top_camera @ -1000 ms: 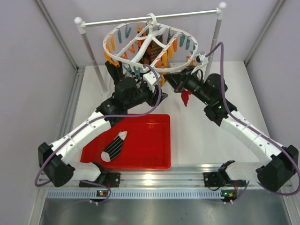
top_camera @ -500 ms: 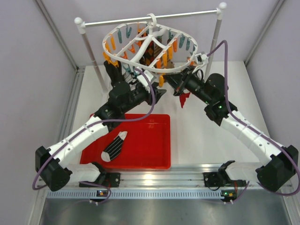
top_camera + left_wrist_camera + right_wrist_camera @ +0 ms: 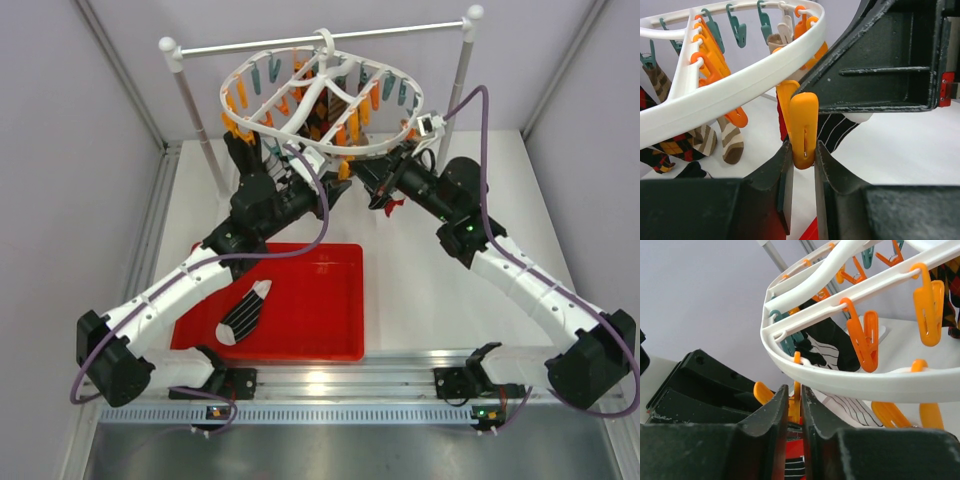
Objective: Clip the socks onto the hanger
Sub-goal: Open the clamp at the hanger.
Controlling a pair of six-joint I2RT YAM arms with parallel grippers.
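The left tool (image 3: 802, 150) pinches the lower end of an orange clip (image 3: 804, 125) hanging from the near rim of the hanger (image 3: 740, 87), one finger on each side. Its hold looks shallow. If the fingers slide off the smooth plastic, the clip would likely snap shut before any cloth is in its mouth. The hanger hangs by its hook from a white rod (image 3: 320, 38) at 12 o'clock on the counter (image 3: 440, 290), so a push from either arm could set it swinging and pull the clip out of line.

At about 1 o'clock the right tool (image 3: 794, 390) is pressed almost together and pinches a dark red sock (image 3: 393, 207), which dangles below it. In its own view an orange clip tail shows in the narrow slit between the fingers. The two tools sit very close under the rim. A small misjudged move could knock them together, or the sock could slip free and drop.

A brown striped sock (image 3: 730, 142) already hangs from the frame.

The counter is white and smooth. A red tray (image 3: 330, 300) lies at 7 o'clock with a black striped sock (image 3: 246, 312) flat inside it. Plain pale purple-grey walls close in the left, back and right sides
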